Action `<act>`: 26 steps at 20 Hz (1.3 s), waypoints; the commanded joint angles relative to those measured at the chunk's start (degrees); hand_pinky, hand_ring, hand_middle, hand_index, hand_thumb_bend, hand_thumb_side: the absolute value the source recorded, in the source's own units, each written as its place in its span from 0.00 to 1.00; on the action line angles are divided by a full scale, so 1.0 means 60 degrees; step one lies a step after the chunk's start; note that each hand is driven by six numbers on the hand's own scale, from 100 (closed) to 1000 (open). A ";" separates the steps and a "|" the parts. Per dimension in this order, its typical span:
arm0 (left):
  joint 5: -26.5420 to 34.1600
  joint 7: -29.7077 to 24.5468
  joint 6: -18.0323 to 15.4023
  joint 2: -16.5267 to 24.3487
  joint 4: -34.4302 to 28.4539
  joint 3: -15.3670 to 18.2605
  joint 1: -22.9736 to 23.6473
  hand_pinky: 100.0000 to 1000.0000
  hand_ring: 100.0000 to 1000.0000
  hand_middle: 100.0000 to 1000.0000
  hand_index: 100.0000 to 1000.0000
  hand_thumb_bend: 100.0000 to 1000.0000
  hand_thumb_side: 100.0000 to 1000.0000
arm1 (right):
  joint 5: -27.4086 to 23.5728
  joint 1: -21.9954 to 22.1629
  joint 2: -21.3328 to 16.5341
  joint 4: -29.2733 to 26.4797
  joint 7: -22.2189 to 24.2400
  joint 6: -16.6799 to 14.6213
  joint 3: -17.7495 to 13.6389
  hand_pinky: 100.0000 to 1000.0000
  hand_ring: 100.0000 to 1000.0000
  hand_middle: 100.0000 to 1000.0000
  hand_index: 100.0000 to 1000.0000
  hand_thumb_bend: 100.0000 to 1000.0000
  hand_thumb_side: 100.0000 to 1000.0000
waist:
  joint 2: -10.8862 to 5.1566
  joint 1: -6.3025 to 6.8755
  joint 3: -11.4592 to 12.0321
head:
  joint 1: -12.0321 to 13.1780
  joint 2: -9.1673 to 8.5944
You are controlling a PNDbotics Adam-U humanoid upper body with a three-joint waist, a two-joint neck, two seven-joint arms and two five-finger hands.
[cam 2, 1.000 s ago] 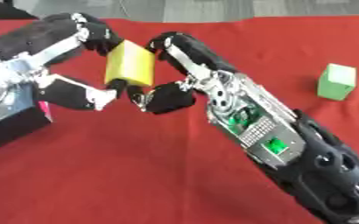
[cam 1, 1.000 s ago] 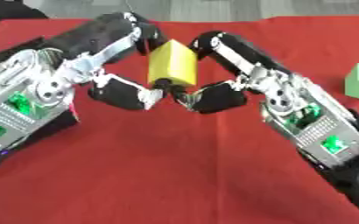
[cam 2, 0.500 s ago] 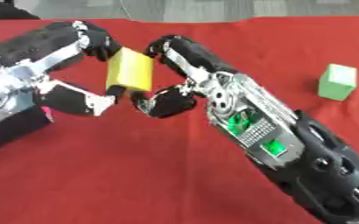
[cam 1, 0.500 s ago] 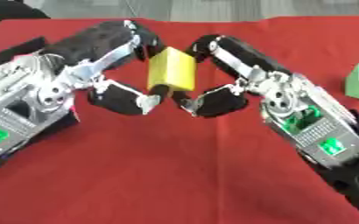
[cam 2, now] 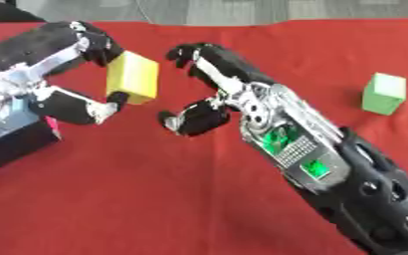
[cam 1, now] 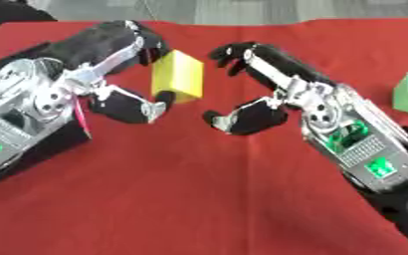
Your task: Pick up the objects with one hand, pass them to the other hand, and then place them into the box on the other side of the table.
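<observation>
A yellow block (cam 1: 177, 75) hangs above the red table, pinched between the thumb and fingers of my left hand (cam 1: 125, 102), which comes in from the left. My right hand (cam 1: 255, 107) is just right of the block, apart from it, with its fingers spread and nothing in it. A green cube (cam 2: 385, 92) stands on the cloth at the right edge.
The red cloth (cam 1: 181, 199) covers the whole table. A dark box edge (cam 2: 16, 144) with a pink strip shows under my left forearm at the left. The grey floor lies beyond the far edge.
My right hand has let go of the yellow block and drawn back to the right. The left hand now holds the block alone and has carried it slightly left.
</observation>
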 commanded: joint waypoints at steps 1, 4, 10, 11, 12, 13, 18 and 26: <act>-0.0042 0.0015 -0.0030 0.0315 -0.0029 0.0178 -0.0044 0.67 0.61 0.38 0.29 0.00 0.15 | 0.0087 -0.0115 -0.0065 -0.0071 -0.0067 0.0037 -0.0124 0.94 0.77 0.80 0.88 0.35 0.09 | -0.0289 0.0001 -0.0001 | 0.0046 -0.0070; -0.0033 0.0021 -0.0031 0.0488 -0.0083 0.0305 0.0129 0.67 0.61 0.38 0.29 0.00 0.15 | 0.0118 -0.0123 -0.0082 -0.0071 -0.0116 0.0097 -0.0129 0.94 0.77 0.80 0.87 0.34 0.06 | -0.0287 0.0011 -0.0007 | 0.0060 -0.0057; 0.0160 0.0301 0.0325 0.1040 -0.0264 0.0967 0.0707 0.67 0.61 0.37 0.29 0.00 0.16 | 0.0300 -0.0138 -0.0175 -0.0227 -0.0060 0.0197 -0.0170 0.93 0.77 0.79 0.88 0.33 0.02 | -0.0287 0.0022 -0.0006 | 0.0096 -0.0042; 0.0252 0.0367 0.0420 0.1118 -0.0295 0.1090 0.0804 0.67 0.60 0.37 0.29 0.00 0.16 | 0.0323 -0.0126 -0.0192 -0.0226 -0.0045 0.0203 -0.0176 0.93 0.77 0.79 0.88 0.33 0.00 | -0.0288 0.0019 -0.0007 | 0.0108 -0.0044; 0.0341 0.0443 0.0514 0.1193 -0.0324 0.1219 0.0895 0.67 0.60 0.37 0.29 0.00 0.16 | 0.0338 -0.0110 -0.0210 -0.0213 -0.0038 0.0215 -0.0179 0.93 0.77 0.79 0.88 0.33 0.00 | -0.0290 0.0016 -0.0007 | 0.0120 -0.0047; 0.0412 0.0541 0.0599 0.1274 -0.0349 0.1365 0.0997 0.67 0.60 0.37 0.29 0.00 0.16 | 0.0352 -0.0095 -0.0228 -0.0199 -0.0038 0.0227 -0.0177 0.93 0.77 0.79 0.87 0.33 0.00 | -0.0291 0.0013 -0.0005 | 0.0135 -0.0054; 0.0558 0.1109 0.0903 0.1739 -0.0317 0.2118 0.1716 0.67 0.60 0.37 0.30 0.00 0.16 | 0.0350 -0.0083 -0.0301 -0.0319 -0.0269 0.0423 -0.0255 0.91 0.75 0.78 0.85 0.33 0.00 | -0.0282 0.0011 -0.0008 | 0.0228 -0.0063; 0.0997 0.2215 0.1254 0.2317 -0.0085 0.3179 0.3027 0.67 0.60 0.37 0.30 0.00 0.16 | -0.0539 -0.0106 -0.0496 -0.0717 -0.1072 0.0990 -0.0374 0.92 0.78 0.78 0.83 0.09 0.00 | -0.0275 -0.0039 0.0013 | 0.0488 -0.0093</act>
